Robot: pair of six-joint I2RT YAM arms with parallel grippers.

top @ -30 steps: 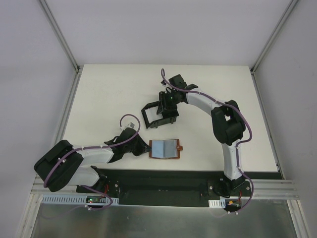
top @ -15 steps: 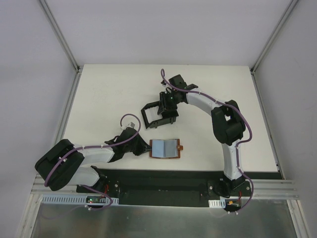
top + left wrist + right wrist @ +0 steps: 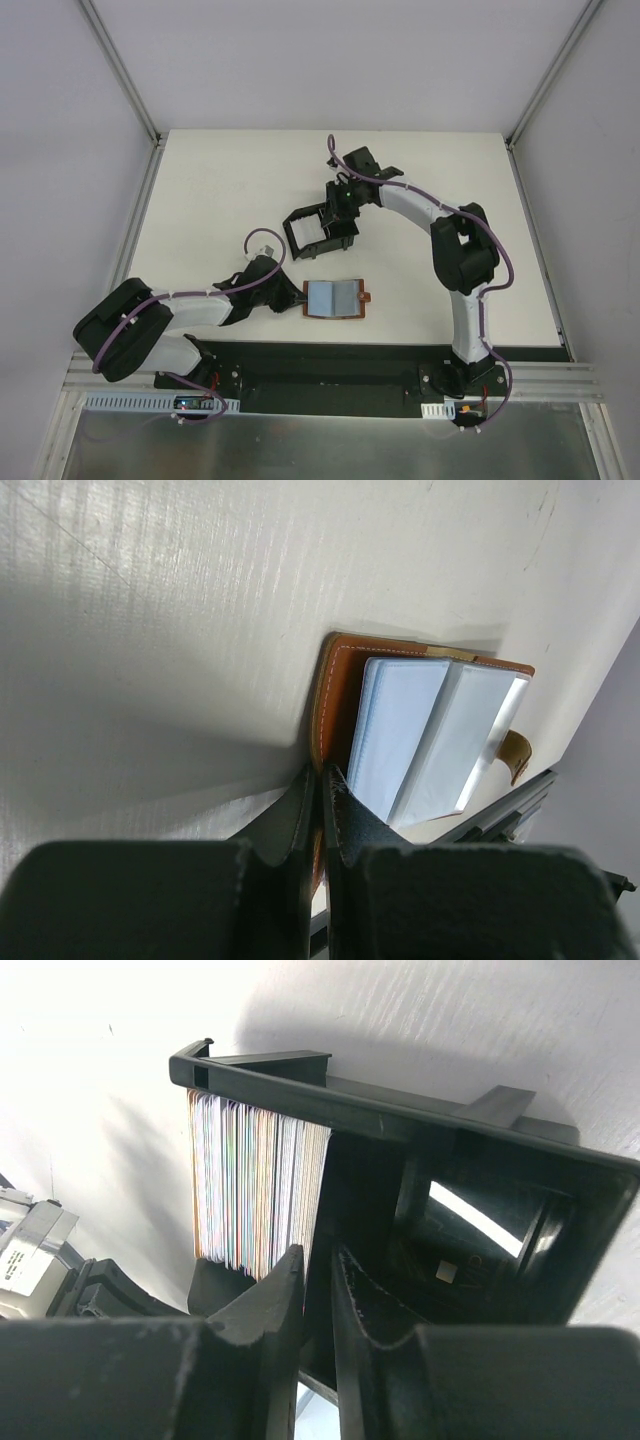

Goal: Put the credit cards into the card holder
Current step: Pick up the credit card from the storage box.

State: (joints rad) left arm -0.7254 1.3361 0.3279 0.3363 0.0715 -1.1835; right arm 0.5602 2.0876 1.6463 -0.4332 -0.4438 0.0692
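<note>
Card holder, black plastic and open-topped, stands on the white table and serves as the reference for all positions. Credit cards sit inside the holder at its left end. In the right wrist view they appear as a tight stack standing on edge, with multicoloured edges, pressed against the holder's rim. The rest of the holder's interior shows dark and bare.

The right gripper hangs directly over the card holder. In its wrist view the gripper has its jaws drawn close with only a slim gap, their tips just beside the card stack. Whether they pinch anything cannot be told.

The brown leather wallet lies open on the table on the near side of the card holder, towards the arm bases and apart from it. Two pale blue-grey rectangles lie on its inner face; whether they are cards or sleeves cannot be told.

The left gripper meets the wallet at the edge that falls below the holder's left end. In its wrist view the gripper is closed, the fingers pinching the stitched leather border.
</note>
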